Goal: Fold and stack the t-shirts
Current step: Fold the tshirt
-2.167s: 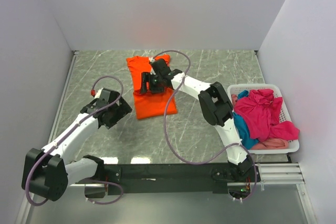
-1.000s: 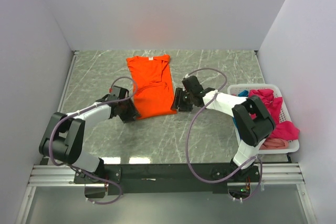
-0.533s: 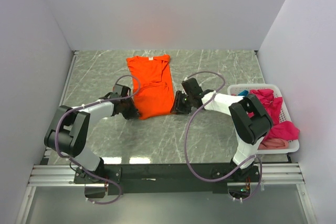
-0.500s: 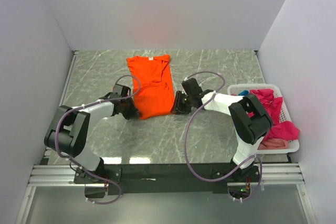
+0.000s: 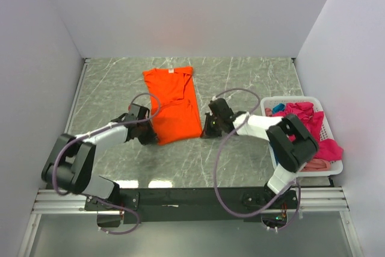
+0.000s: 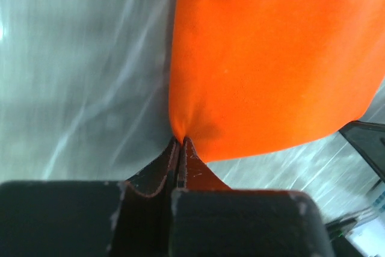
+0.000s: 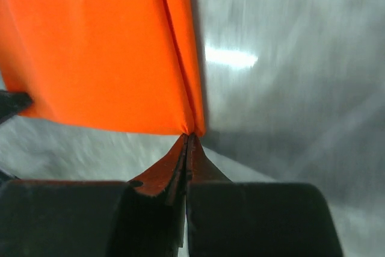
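An orange t-shirt [image 5: 173, 103] lies lengthwise on the marble table, its sides folded in, neck at the far end. My left gripper [image 5: 151, 138] is shut on the shirt's near left corner; in the left wrist view the orange cloth [image 6: 271, 58] bunches into the closed tips [image 6: 181, 141]. My right gripper [image 5: 203, 132] is shut on the near right corner, and the right wrist view shows the orange cloth [image 7: 102, 52] pinched at the tips [image 7: 189, 133]. More t-shirts, magenta [image 5: 307, 126], teal [image 5: 278, 109] and pale pink [image 5: 313, 164], are heaped in the basket.
A white plastic basket [image 5: 334, 167] stands at the table's right edge next to the right arm. White walls close in the table on the left, back and right. A black rail [image 5: 192, 197] with both arm bases runs along the near edge.
Both grippers have closed on the near corners of the orange shirt, first the left, then the right. The hem has lifted and shifted slightly, and the shirt now lies a little skewed.
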Action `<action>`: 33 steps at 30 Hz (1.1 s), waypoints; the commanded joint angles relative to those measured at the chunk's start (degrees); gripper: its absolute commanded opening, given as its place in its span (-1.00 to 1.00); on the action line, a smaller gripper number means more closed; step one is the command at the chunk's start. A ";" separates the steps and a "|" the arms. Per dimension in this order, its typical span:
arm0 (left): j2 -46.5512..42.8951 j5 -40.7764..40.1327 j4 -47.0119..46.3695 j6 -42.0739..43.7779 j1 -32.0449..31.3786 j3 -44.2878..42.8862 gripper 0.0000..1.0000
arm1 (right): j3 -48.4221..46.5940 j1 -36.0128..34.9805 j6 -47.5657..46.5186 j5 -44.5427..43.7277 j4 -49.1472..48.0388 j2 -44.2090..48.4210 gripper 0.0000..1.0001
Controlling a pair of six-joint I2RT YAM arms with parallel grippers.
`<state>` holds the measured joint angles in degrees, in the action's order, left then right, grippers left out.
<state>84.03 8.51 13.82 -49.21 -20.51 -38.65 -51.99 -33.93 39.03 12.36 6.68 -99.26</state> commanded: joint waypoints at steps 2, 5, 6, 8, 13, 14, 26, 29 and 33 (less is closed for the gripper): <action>-9.55 -2.01 9.11 -1.41 -2.86 3.84 -0.99 | 6.27 -6.57 -0.53 -6.98 3.76 10.48 -1.00; -15.88 -1.14 13.92 -2.82 -3.83 5.17 -0.99 | 7.95 -10.87 1.13 -12.27 7.20 16.28 -1.00; -17.48 -0.35 15.25 -2.82 -4.09 5.08 -0.99 | 8.39 -11.85 2.62 -13.93 9.04 18.99 -1.00; -22.12 1.15 19.19 -3.43 -5.06 4.82 -0.99 | 8.57 -14.13 3.95 -14.64 11.07 21.91 -1.00; -28.48 3.52 16.60 -5.46 -5.06 4.73 -0.99 | 6.99 -14.67 3.78 -19.73 14.86 30.09 -1.00; -27.26 3.88 15.72 -5.20 -4.89 3.77 -0.99 | 5.51 -14.24 3.52 -20.00 14.59 30.53 -1.00; -12.58 -2.01 17.65 -1.15 1.44 -17.59 -0.99 | -12.07 -4.39 -5.18 -20.54 13.79 23.43 -1.00; -11.87 -0.78 15.89 -1.06 1.70 -17.95 -0.99 | -13.41 -3.60 -8.51 -17.12 14.24 21.49 -1.00; -10.82 -0.69 17.46 -1.06 1.70 -16.02 -0.99 | -10.16 -4.73 -13.62 -5.09 13.10 18.67 -0.97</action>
<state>72.82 7.90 31.27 -51.51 -18.79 -54.46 -63.40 -37.36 31.18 -1.43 19.90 -78.32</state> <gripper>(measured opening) 0.014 0.011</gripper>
